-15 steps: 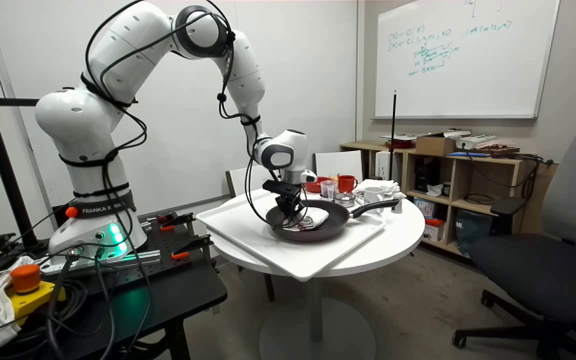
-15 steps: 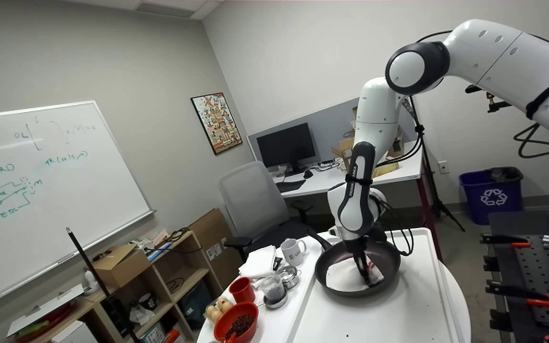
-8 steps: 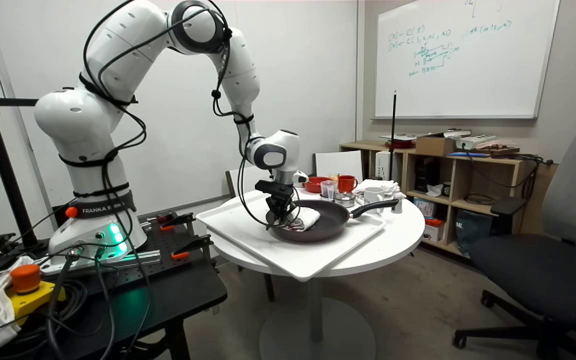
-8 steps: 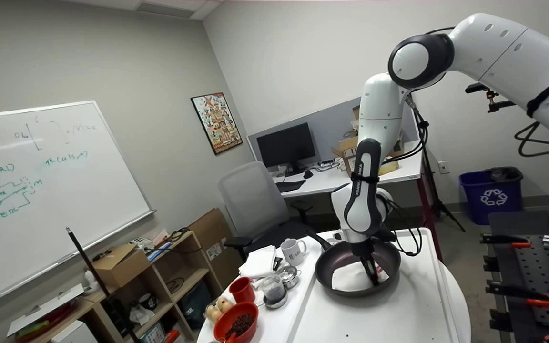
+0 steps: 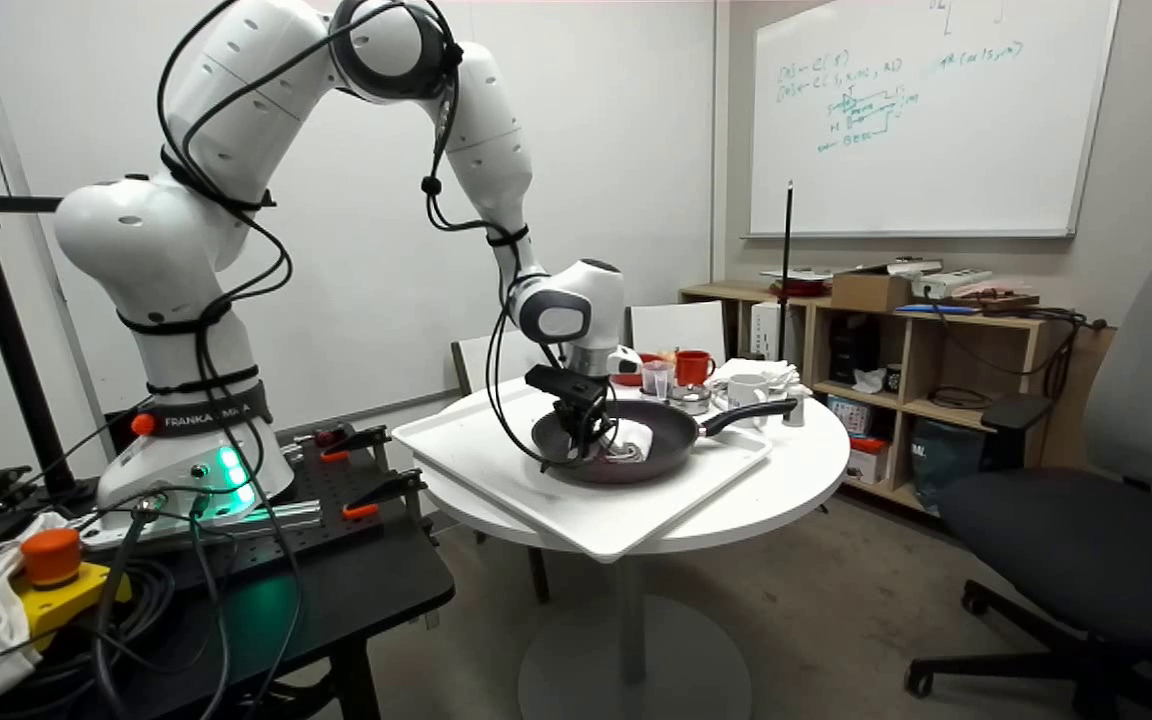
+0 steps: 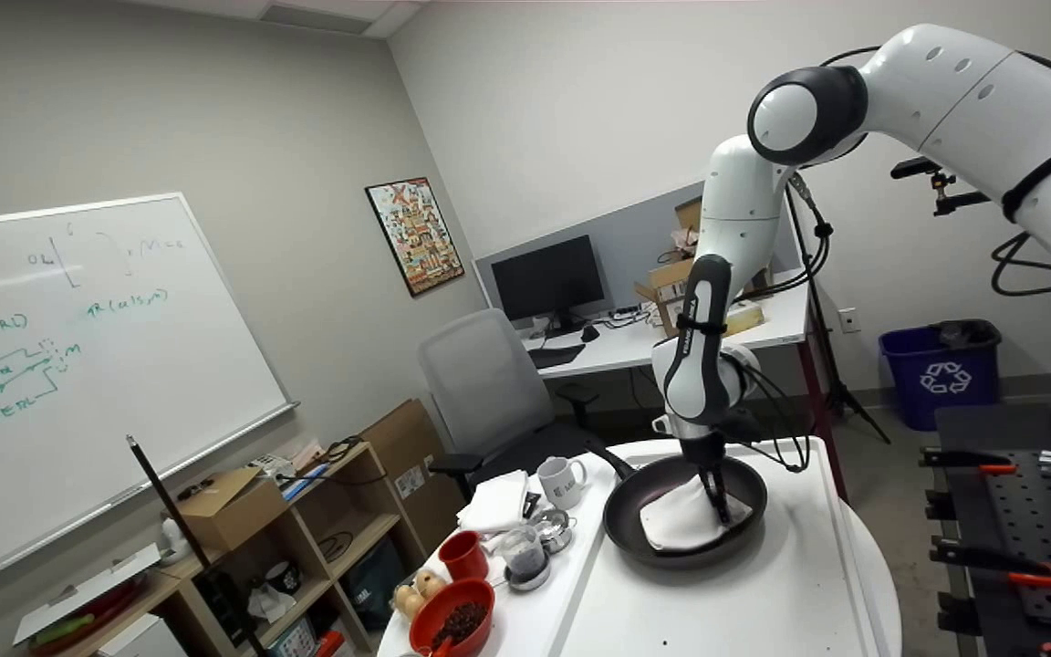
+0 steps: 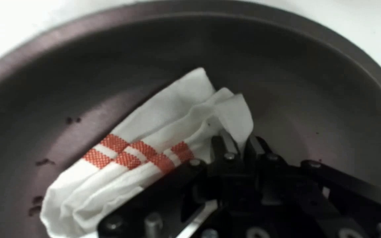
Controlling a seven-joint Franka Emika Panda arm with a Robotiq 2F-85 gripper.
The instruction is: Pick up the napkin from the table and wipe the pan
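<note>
Leftmost, in an exterior view, see a wall-mounted whiteboard (image 6: 106, 365), then a slanting black pole (image 6: 174, 511) and a cardboard box (image 6: 252, 520) just beyond. Next, on a white round table (image 6: 521, 630), find a red bowl (image 6: 423, 620) of small dark pieces (image 6: 462, 623), a red mug (image 6: 466, 564) close behind, then folded white cloths (image 6: 494, 502) and, just beside, a white mug (image 6: 562, 484), upright. Further right, come to a white tray (image 6: 763, 602) and, flat on it, a dark grey frying pan (image 6: 619, 525), black handle (image 6: 612, 461) angled toward the white mug.

Inside the pan, going by the wrist view, note dark crumbs (image 7: 45, 162) at far left. Right of those, find a white napkin (image 7: 137, 148) with red-orange stripes, gathered into long, loose folds and lying wholly within the pan's rim. At the napkin's right end, meet the Robotiq gripper (image 7: 240, 145), pointing down into the pan: fingers (image 7: 220, 153) nearly together, clamped on a fold of cloth, with a corner jutting out past the tips. Can thus place most of the napkin to the left of the fingers, touching them, and only a small flap ahead. Past the fingertips to the right, see brownish-grey pan floor, then curved wall.

Rightward again, in an exterior view, see the white Panda arm (image 6: 735, 210) bent down over the pan, a blue recycling bin (image 6: 909, 383) behind, and lastly black clamps (image 6: 991, 558) with orange tips.
</note>
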